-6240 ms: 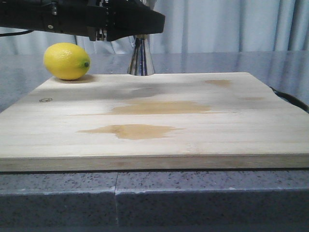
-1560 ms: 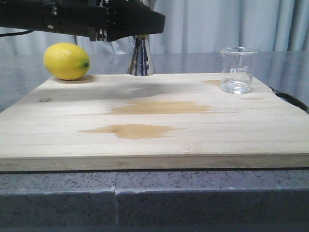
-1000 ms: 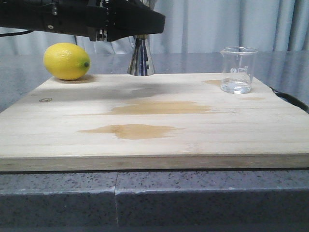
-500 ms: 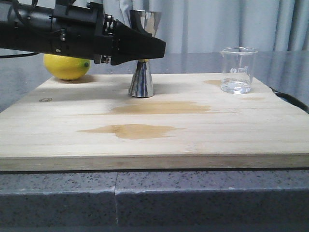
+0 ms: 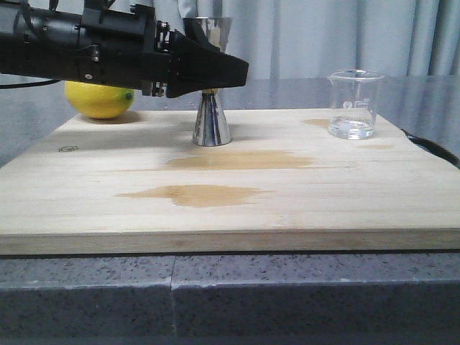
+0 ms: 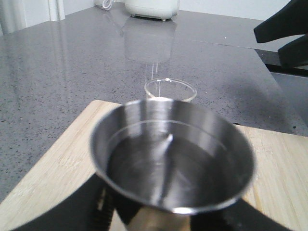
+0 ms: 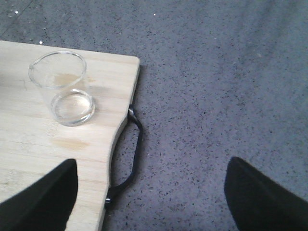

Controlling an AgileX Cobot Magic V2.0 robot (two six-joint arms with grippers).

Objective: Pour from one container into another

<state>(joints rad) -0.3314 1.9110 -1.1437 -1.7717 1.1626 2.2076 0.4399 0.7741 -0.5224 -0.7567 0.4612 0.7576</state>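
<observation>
My left claw (image 5: 215, 72) is opening around the narrow waist of the jigger (image 5: 210, 118), whose base rests on the wooden board (image 5: 287, 208) near the back, between the lemon (image 5: 99, 90) and the beaker (image 5: 353, 104). My worry: the jigger is tall and top-heavy on a small foot, so if I let go unevenly or drag a finger on leaving, it may tip over. In my left wrist view its upper cup (image 6: 173, 161) looks to hold no liquid, though reflections make that uncertain.

My right claw (image 7: 149, 192) is spread wide with nothing in it, poised above the board's right edge, the beaker (image 7: 62, 89) nearby but untouched. The beaker stands upright near the board's right back corner, well apart from the jigger, holding what seems a shallow layer of clear liquid. Smooth glass could slip in a loose grip, and pouring into such a narrow cup risks spilling onto the board.
</observation>
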